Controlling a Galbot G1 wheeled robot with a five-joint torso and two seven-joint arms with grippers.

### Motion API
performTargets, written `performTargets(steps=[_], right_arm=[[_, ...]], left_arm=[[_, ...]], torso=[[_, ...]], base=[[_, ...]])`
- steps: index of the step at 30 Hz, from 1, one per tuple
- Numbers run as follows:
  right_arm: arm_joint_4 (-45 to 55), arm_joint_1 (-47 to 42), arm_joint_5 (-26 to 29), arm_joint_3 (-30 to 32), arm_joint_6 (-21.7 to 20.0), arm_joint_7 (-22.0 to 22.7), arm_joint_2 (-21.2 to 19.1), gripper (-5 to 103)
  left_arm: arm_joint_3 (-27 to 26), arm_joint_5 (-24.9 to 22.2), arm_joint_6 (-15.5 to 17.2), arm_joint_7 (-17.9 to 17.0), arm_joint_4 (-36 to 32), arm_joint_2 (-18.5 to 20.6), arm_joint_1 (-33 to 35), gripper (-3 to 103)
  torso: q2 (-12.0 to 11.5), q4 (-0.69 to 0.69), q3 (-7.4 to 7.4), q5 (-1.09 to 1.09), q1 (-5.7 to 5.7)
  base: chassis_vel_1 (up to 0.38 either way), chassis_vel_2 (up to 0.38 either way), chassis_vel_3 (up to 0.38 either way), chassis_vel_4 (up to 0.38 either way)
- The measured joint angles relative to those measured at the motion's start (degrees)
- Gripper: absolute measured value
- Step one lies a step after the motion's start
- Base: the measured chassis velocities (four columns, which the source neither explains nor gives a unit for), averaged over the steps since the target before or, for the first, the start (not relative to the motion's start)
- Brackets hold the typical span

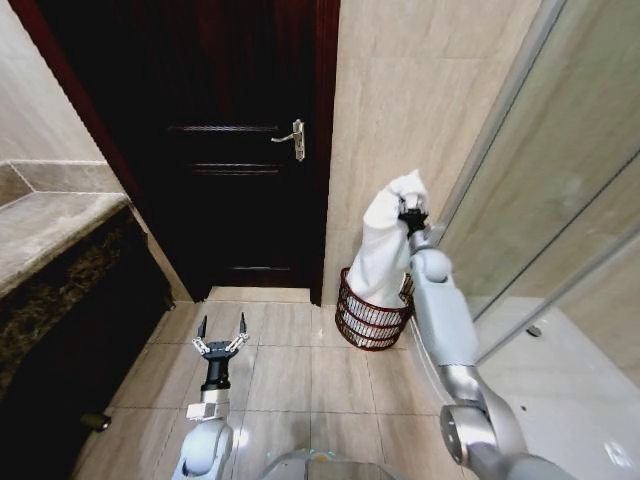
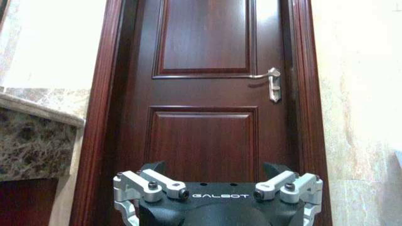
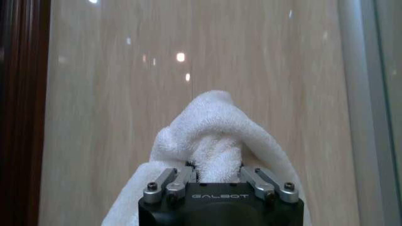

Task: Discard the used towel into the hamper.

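A white towel (image 1: 383, 250) hangs from my right gripper (image 1: 410, 212), which is shut on its top. The cloth drapes down to the rim of the hamper (image 1: 367, 318), a small round reddish-brown wire basket on the floor against the beige wall. In the right wrist view the towel (image 3: 210, 136) bunches between the closed fingers, facing the tiled wall. My left gripper (image 1: 221, 332) stands open low over the floor tiles, left of the hamper, holding nothing. Its wrist view faces the door, with its finger linkages (image 2: 150, 183) spread wide.
A dark wooden door (image 1: 230, 140) with a metal lever handle (image 1: 292, 137) stands straight ahead. A stone counter (image 1: 50, 225) over a dark cabinet runs along the left. A glass shower partition (image 1: 560, 200) closes off the right. Beige floor tiles lie between them.
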Motion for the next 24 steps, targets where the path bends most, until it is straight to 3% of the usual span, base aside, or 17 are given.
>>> performTargets(steps=[6,15,24], right_arm=[[-0.5,-5.5,-0.4,1.7,-2.5,0.0,0.4,27],[-6.3,-5.4,-1.0,4.2,-0.8,0.1,0.9,27],[-5.8,-6.2,-0.5,4.7,-1.0,0.7,0.5,27]], left_arm=[[0.2,-0.6,-1.6,0.1,1.5,0.0,0.3,100],[0.7,-0.4,-2.2,0.2,1.5,-0.3,1.5,100],[2.0,0.9,-2.9,0.2,2.2,-1.0,1.6,100]], torso=[[0.0,-0.04,-0.01,0.01,-0.01],[-0.2,-0.03,-0.08,0.03,-0.07],[-2.2,-0.04,-1.22,0.02,-0.97]], base=[[0.000,0.000,0.000,0.000],[0.000,0.000,0.000,0.000],[0.000,0.000,0.000,0.000]])
